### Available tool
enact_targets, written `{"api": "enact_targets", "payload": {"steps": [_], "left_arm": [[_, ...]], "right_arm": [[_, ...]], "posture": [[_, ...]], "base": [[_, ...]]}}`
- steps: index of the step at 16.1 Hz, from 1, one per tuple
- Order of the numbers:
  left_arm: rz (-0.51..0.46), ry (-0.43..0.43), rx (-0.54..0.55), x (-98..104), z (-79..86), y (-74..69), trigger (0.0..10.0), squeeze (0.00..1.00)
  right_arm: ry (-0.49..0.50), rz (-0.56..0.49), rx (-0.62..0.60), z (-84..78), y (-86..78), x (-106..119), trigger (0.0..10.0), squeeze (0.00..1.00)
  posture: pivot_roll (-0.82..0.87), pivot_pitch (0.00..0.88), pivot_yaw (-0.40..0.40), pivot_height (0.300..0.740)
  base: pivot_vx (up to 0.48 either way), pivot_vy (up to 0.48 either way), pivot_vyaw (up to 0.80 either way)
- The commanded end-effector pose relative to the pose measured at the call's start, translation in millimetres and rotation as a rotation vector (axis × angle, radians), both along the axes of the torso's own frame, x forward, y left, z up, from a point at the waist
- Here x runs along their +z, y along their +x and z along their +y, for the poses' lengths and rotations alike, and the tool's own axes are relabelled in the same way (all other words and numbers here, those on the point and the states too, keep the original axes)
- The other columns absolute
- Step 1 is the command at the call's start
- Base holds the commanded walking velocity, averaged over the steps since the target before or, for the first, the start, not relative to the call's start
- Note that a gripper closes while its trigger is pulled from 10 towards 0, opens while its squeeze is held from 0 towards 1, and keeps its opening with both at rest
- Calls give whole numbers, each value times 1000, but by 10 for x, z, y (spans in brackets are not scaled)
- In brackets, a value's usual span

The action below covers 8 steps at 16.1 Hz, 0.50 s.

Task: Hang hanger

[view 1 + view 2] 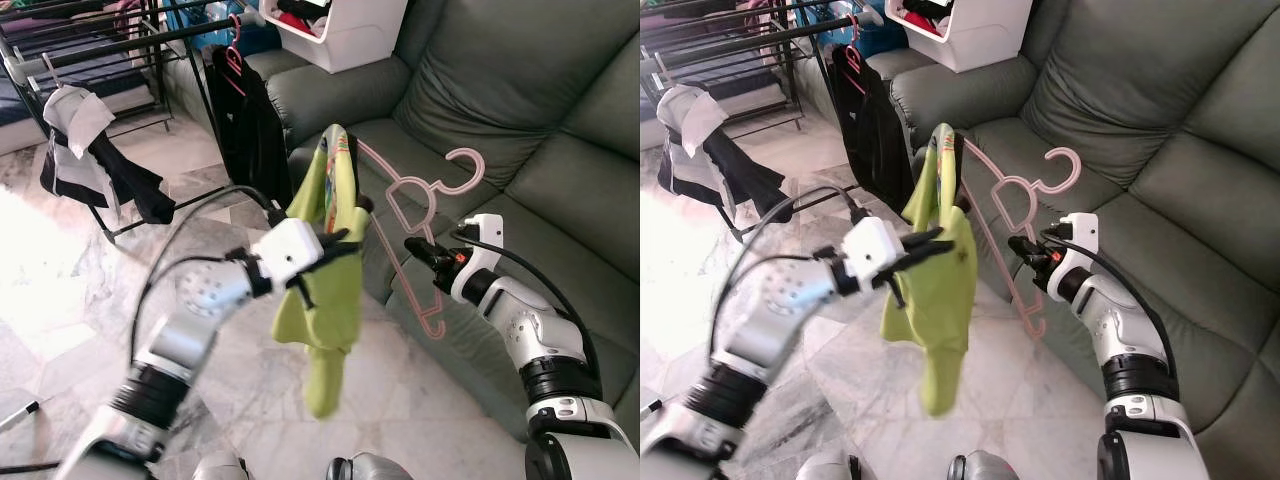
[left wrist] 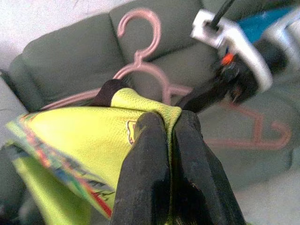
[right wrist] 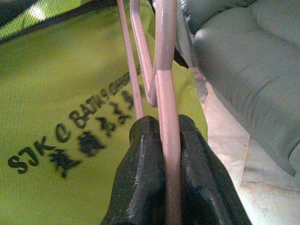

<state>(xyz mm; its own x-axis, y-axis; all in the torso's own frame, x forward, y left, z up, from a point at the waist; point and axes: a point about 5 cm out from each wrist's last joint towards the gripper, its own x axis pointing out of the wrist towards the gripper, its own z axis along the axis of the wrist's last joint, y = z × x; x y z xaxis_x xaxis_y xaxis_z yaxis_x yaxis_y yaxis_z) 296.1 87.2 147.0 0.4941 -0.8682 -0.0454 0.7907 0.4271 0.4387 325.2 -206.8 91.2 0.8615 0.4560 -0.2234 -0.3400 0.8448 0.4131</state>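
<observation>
Here, mid-frame, the right end effector [image 1: 412, 245] grips the pink hanger [image 1: 415, 195] while the left end effector [image 1: 340, 240] pinches the green shirt [image 1: 325, 290]; next, reaching the rack [image 1: 120, 35] upper left.

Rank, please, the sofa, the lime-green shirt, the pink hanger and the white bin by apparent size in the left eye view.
1. Sofa
2. Lime-green shirt, though it hangs near the camera
3. Pink hanger and white bin: too alike to rank, the bin being cut off by the frame.
</observation>
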Motion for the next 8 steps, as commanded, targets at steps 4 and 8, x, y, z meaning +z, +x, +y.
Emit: {"api": "enact_targets", "payload": {"steps": [4,8], "left_arm": [[-99,99,14,-10,65,57,10000,0],[-203,133,98,58,186,183,10000,0]], "right_arm": [[206,-89,-226,-253,95,313,10000,0],[571,-161,-455,-402,216,639,10000,0]], "posture": [[-82,41,-73,740],[-88,41,-70,740]], "base": [[0,0,0],[0,0,0]]}}
